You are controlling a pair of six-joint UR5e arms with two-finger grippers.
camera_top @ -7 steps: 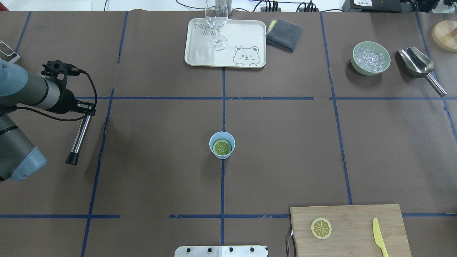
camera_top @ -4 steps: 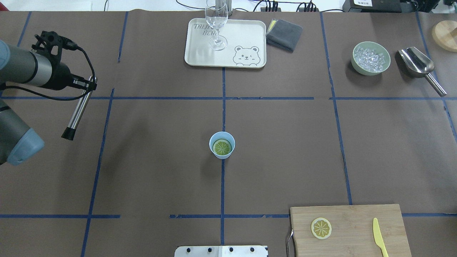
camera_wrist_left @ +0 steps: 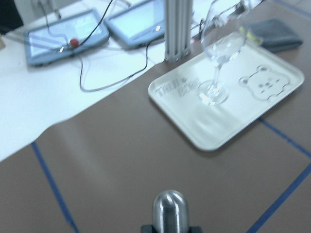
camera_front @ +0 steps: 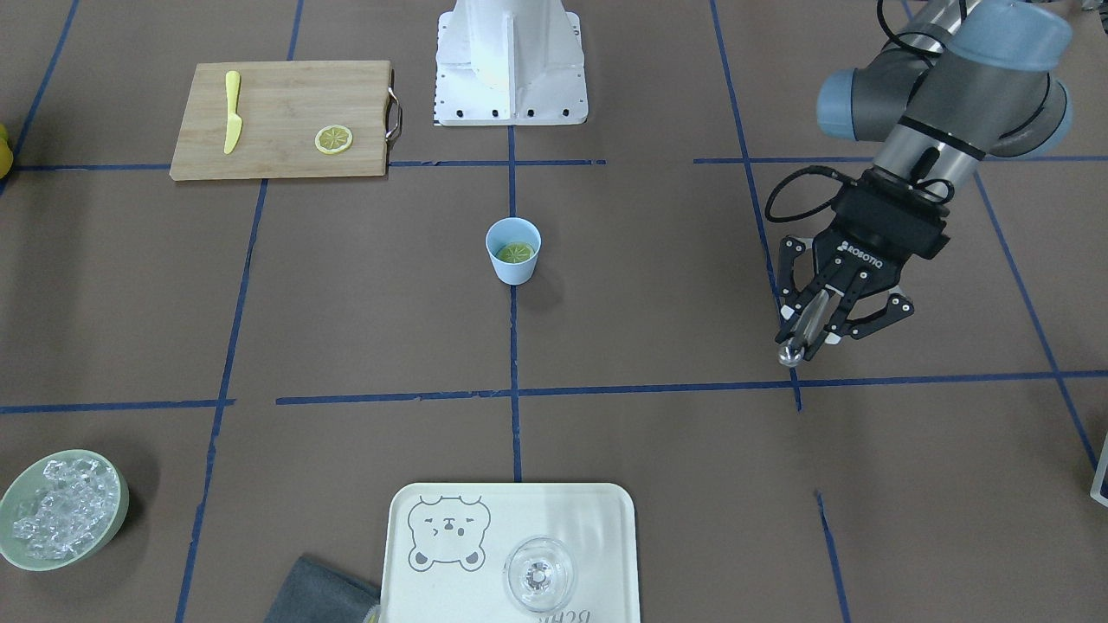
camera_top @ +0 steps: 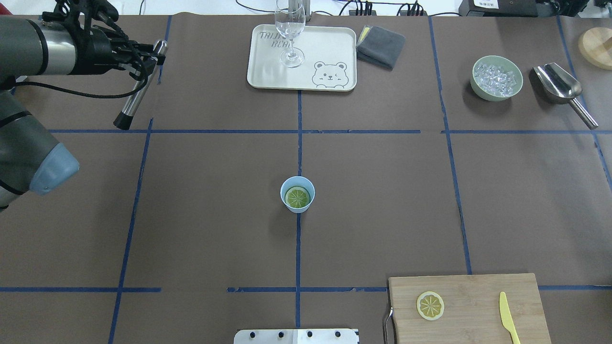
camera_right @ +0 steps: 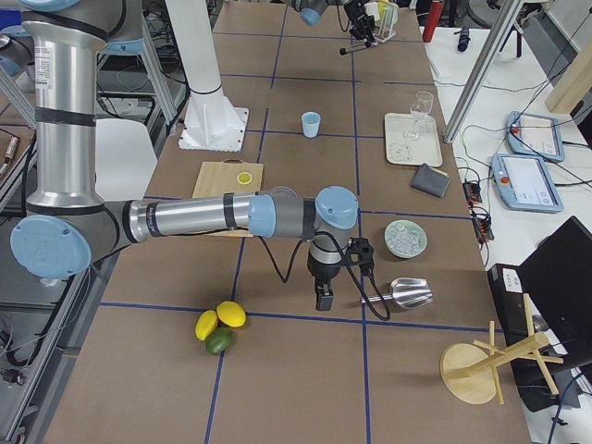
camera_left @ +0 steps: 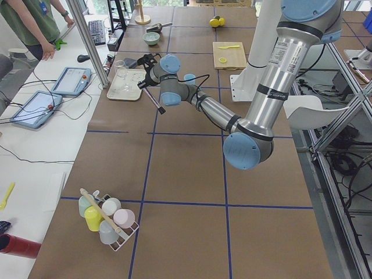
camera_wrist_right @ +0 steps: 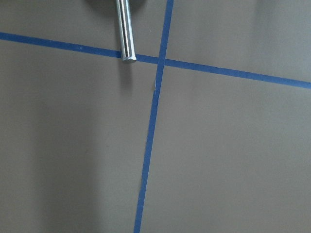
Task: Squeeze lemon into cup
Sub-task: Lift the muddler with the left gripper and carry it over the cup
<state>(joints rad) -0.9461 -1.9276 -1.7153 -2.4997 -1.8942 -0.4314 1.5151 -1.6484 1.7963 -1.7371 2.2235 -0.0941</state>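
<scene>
The left pincer [camera_front: 810,332] is clamped on the upper end of a steel rod [camera_top: 138,91], whose black tip hangs free above the surface [camera_top: 215,215] near its far left corner. The right pincer [camera_right: 324,298] sits by the scoop [camera_right: 407,291]; whether it is open I cannot tell. The lemon [camera_top: 297,197] lies flat inside the cup [camera_top: 283,191] at mid-surface, well apart from the rod. Gripped so near one end, the rod could pivot or slip. Coming in off-centre, its tip would likely catch the rim and tip the cup. A swing sideways risks the glass [camera_top: 289,28] on the tray [camera_top: 267,76]. The far edge is close behind the pincer. Between pincer and cup the surface offers wide room, and the board [camera_top: 478,296] lies well clear.
</scene>
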